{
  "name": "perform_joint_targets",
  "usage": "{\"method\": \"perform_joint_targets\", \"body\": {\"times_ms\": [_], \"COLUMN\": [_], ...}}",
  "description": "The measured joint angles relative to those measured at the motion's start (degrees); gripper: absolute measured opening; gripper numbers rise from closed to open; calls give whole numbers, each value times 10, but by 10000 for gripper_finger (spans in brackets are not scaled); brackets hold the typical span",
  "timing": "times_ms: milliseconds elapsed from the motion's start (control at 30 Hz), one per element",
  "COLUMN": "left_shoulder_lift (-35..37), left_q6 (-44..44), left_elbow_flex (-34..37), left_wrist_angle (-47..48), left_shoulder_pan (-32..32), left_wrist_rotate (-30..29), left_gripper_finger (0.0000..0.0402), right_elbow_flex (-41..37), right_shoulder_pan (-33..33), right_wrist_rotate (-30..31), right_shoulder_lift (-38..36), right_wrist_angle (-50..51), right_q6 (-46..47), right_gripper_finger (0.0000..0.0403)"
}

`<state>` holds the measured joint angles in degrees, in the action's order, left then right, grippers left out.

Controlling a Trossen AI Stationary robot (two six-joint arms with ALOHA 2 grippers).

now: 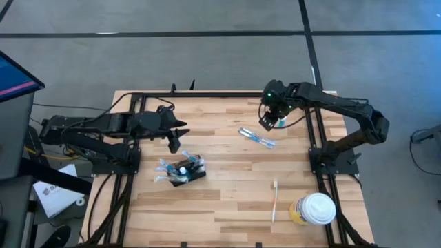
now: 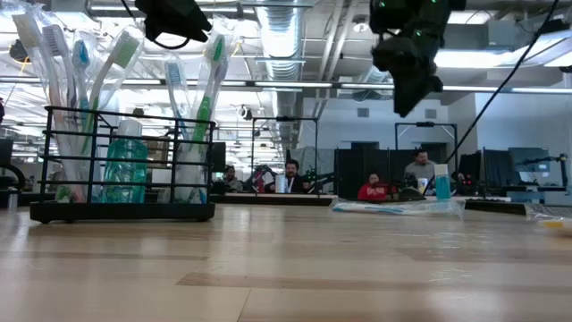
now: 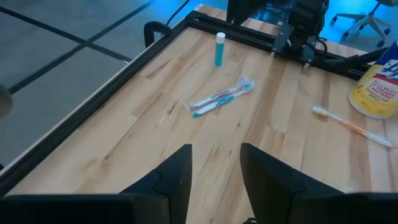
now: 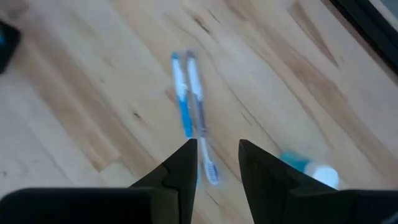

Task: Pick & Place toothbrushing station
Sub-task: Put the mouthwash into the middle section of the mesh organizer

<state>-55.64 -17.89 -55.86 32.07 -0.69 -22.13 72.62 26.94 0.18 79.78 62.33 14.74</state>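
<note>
The toothbrushing station, a black wire holder, stands on its base on the table's left half. Toothbrushes and a teal bottle stand upright in the station. My left gripper hangs open in the air just beyond its far side, with nothing between the fingers of my left gripper. My right gripper is open above the table's far right part, close to a wrapped pair of toothbrushes. Nothing is between the fingers of my right gripper.
The wrapped toothbrushes lie at mid-table. A small blue tube stands beyond them near the far rail. A loose toothbrush and a yellow canister with a white lid are at the near right. A black frame edges the table.
</note>
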Motion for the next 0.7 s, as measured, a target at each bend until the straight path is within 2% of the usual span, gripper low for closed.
{"method": "perform_joint_targets", "body": {"times_ms": [367,700], "left_shoulder_lift": [0,0], "left_q6": [1,1], "left_elbow_flex": [0,0], "left_wrist_angle": [0,0], "left_shoulder_pan": [0,0], "left_wrist_rotate": [0,-1], "left_gripper_finger": [131,131], "right_elbow_flex": [-125,-159], "right_shoulder_pan": [98,147], "right_wrist_rotate": [-1,-2], "right_shoulder_lift": [-78,-76], "right_wrist_angle": [-46,-46], "right_q6": [33,29], "right_gripper_finger": [108,108]}}
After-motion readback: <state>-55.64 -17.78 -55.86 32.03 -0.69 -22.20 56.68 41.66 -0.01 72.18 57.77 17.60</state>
